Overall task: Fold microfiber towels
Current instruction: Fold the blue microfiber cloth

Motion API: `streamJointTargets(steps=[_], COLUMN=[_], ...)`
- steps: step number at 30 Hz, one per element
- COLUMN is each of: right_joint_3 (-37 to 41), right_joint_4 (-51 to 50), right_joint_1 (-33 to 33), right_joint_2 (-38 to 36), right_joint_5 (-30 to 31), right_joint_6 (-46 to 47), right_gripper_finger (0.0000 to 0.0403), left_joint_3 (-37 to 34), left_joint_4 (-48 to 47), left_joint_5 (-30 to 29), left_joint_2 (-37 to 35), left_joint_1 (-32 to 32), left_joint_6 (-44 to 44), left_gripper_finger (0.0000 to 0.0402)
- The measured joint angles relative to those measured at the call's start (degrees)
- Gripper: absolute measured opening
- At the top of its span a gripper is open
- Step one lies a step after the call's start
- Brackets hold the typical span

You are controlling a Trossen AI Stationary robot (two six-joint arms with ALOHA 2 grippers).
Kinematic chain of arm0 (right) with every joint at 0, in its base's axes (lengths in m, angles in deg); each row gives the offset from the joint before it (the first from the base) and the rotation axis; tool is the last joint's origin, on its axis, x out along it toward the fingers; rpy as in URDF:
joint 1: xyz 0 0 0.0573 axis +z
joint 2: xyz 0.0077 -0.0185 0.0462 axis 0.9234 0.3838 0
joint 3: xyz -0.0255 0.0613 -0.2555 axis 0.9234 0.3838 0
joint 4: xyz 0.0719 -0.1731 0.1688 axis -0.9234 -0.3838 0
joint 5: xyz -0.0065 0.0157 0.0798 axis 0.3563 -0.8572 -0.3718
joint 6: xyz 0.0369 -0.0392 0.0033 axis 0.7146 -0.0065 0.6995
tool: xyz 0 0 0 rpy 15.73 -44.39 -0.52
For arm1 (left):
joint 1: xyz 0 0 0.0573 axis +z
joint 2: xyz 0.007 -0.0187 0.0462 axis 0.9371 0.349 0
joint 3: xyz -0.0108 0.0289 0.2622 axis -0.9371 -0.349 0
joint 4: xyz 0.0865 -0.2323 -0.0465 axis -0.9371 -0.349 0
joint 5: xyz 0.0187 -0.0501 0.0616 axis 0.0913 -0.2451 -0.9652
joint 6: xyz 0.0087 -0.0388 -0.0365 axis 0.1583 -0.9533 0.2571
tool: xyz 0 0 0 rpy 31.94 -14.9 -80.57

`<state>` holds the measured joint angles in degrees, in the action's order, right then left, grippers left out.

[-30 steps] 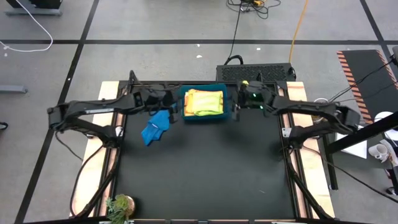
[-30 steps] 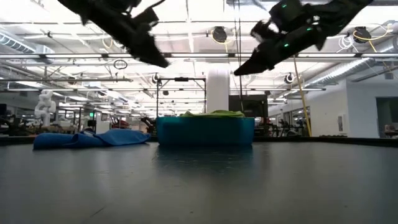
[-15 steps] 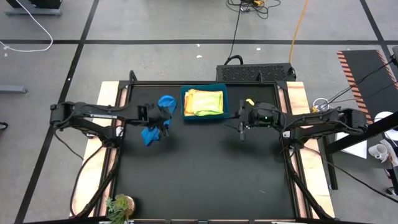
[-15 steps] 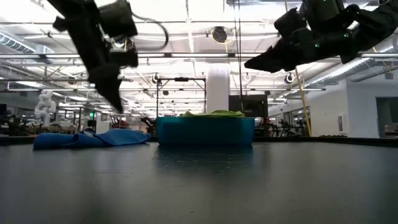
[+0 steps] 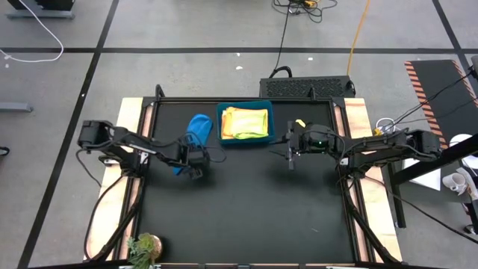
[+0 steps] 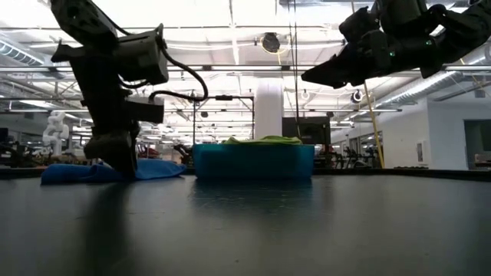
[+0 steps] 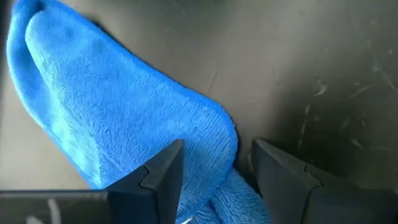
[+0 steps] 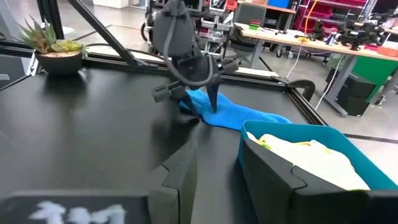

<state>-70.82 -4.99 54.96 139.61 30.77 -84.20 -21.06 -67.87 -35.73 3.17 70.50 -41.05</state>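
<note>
My left gripper (image 5: 196, 170) is low over the blue towel's (image 5: 196, 131) near corner, jaws spread and empty. I should pinch one layer only, at the edge. Right gripper (image 5: 290, 153) waits mid-frame above the tabletop (image 5: 246, 209), jaws parted.

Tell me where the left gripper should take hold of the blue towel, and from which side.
Grip the rounded end of the blue towel from straight above: it lies limp on the black table, and the open left gripper already straddles that edge.

Fuzzy, looped-pile blue microfiber towel (image 7: 118, 118) lying between and ahead of the left gripper's (image 7: 214, 177) matt dark plastic-looking jaws, table (image 7: 323, 56) surface matt black with faint scuffs, smooth rigid teal bin (image 8: 323, 155) beside the right gripper's (image 8: 217, 171) matt dark jaws, soft yellow cloth (image 8: 305, 158) inside it
</note>
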Motion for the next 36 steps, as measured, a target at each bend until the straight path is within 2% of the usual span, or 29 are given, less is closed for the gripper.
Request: streamJointTargets(steps=[4, 7, 10, 15, 16, 19, 24, 36], right_joint_3=[0.0, 0.0, 0.0, 0.0, 0.0, 0.0, 0.0, -0.1], right_joint_4=[-0.1, -0.5, -0.6, -0.6, -0.7, -0.7, -0.7, 1.5], right_joint_1=[0.0, 0.0, 0.0, 0.0, 0.0, 0.1, 0.5, 7.4], right_joint_2=[0.0, 0.0, 0.0, 0.0, 0.0, 0.0, 0.0, 0.0], right_joint_5=[0.0, 0.0, 0.0, 0.0, 0.0, 0.0, -0.1, -0.2], right_joint_6=[0.0, 0.0, 0.2, 0.2, 0.2, 0.4, 0.4, -3.0], right_gripper_finger=[0.0116, 0.0116, 0.0116, 0.0116, 0.0116, 0.0116, 0.0116, 0.0116], left_joint_3=[0.2, 0.2, 0.1, 0.5, 0.9, 2.3, 8.6, 32.9], left_joint_4=[0.4, 0.4, 1.1, 0.7, 0.9, 0.1, -7.8, -29.9], left_joint_5=[-1.4, -2.3, -2.4, -2.3, -2.3, -2.1, -1.7, -0.8], left_joint_2=[2.1, 2.1, 1.6, 1.8, 1.8, 1.7, 1.7, 1.7], left_joint_1=[-0.1, -0.1, -0.5, -0.8, -0.8, -1.2, -3.1, -15.7], left_joint_6=[1.1, 1.6, 3.1, 5.2, 5.4, 5.9, 5.7, 3.8], left_gripper_finger=[0.0190, 0.0172, 0.0128, 0.0023, 0.0013, 0.0011, 0.0006, 0.0004])
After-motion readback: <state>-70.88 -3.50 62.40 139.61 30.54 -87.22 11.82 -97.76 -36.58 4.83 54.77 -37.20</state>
